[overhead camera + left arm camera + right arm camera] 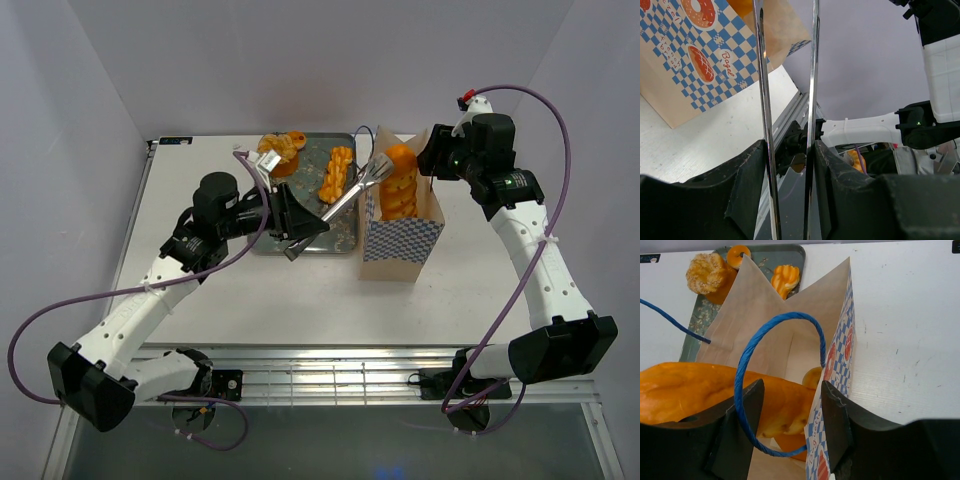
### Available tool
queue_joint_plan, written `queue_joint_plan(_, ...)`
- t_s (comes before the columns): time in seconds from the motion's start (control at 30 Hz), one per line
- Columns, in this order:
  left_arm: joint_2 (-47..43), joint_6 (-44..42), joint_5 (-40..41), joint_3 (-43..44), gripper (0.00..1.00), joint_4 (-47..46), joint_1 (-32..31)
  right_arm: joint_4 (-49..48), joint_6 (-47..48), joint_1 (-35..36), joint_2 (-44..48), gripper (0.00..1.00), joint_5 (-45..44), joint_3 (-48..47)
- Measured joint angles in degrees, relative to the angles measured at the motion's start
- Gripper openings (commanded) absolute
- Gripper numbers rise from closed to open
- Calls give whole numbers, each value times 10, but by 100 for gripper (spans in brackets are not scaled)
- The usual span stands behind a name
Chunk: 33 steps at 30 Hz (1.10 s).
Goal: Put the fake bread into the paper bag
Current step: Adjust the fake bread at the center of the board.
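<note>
Baguette in paper bag; right gripper half-spread at rim, left gripper clamps tongs

Your left arm and right arm: white links, black joints, a looping purple cable on each. The left gripper and right gripper have matte black fingers.

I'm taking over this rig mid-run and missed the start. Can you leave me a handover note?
Left tool: shut on long metal tongs, which are empty, tips by the bag's rim.
Right tool: open, straddling the rim of the upright cream paper bag with blue-checkered band.
Done: long orange scored baguette stands in the bag.
Left: orange twisted stick, crumb-topped cupcake and small ring donut lie on the grey tray beside the bag.
</note>
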<state>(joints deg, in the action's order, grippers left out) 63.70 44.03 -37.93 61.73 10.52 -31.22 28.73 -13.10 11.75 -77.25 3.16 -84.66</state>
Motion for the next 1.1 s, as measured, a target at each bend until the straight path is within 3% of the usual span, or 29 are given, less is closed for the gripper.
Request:
queue_joint_plan(0.5,108,3,75,71,52,-8,-8,0,0,3,0,54,-2,0)
queue_joint_plan(1.1,190,-19,70,143,52,-15,-13,0,1,4,-5,54,-17,0)
